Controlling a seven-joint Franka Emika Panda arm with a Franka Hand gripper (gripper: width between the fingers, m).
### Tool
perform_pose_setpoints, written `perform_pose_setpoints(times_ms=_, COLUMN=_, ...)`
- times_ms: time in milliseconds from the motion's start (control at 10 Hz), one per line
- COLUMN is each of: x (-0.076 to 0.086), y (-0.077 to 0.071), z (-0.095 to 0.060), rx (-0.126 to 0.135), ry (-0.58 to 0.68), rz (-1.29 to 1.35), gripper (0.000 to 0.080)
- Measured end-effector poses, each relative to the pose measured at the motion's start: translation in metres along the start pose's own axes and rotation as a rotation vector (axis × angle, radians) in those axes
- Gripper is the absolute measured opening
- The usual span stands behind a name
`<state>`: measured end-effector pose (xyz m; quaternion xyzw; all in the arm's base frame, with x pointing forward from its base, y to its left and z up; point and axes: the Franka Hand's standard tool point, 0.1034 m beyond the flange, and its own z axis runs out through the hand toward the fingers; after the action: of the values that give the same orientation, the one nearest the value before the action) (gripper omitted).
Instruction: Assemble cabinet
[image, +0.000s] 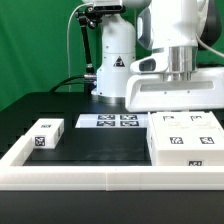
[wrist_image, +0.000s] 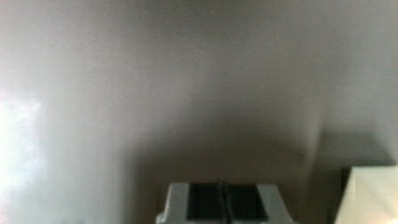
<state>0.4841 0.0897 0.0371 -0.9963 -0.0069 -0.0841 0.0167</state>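
Observation:
The white boxy cabinet body, with several square tags on its top and front, lies at the exterior view's right, by the front rim. A small white tagged block stands at the exterior view's left. My gripper hangs straight down, low behind the cabinet body. The cabinet body hides the fingertips in that view. In the wrist view the gripper shows its two dark pads pressed together with nothing between them, in front of a blurred grey surface very close by. A white part's corner shows beside them.
The marker board lies flat on the black table behind the parts, before the robot's base. A long white rim runs along the table's front and up its left side. A green backdrop stands behind.

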Motion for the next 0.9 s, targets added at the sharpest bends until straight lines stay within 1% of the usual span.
perform_pose_setpoints(times_ms=300, x=0.009, y=-0.003, z=-0.032, rx=0.01, ry=-0.021, rz=-0.003, gripper=0.0002)
perform_pose_setpoints(times_ms=500, x=0.004, y=-0.002, z=-0.025, rx=0.007, ry=-0.028, rz=-0.004, gripper=0.0002)
perform_pose_setpoints(times_ms=900, x=0.007, y=-0.002, z=-0.028, rx=0.008, ry=-0.03, rz=-0.01, gripper=0.0002)
